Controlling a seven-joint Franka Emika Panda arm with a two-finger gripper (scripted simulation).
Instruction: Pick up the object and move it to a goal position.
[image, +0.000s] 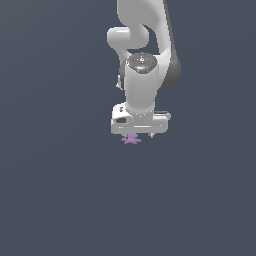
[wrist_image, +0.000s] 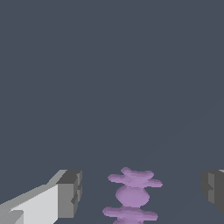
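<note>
The object (wrist_image: 133, 194) is a small light-purple piece with lobed, flower-like layers stacked one over another. In the wrist view it lies between my two grey fingertips (wrist_image: 70, 192), with a clear gap on each side. My gripper (wrist_image: 142, 190) is open and touches nothing. In the exterior view the white arm comes down from the top, and the gripper (image: 136, 136) hangs right over the object (image: 131, 140). Only the object's lower lobes peek out below the white hand there, and the fingers themselves are mostly hidden by the hand.
A plain dark blue-grey surface (image: 60, 200) fills both views all around. No other object, container or edge shows.
</note>
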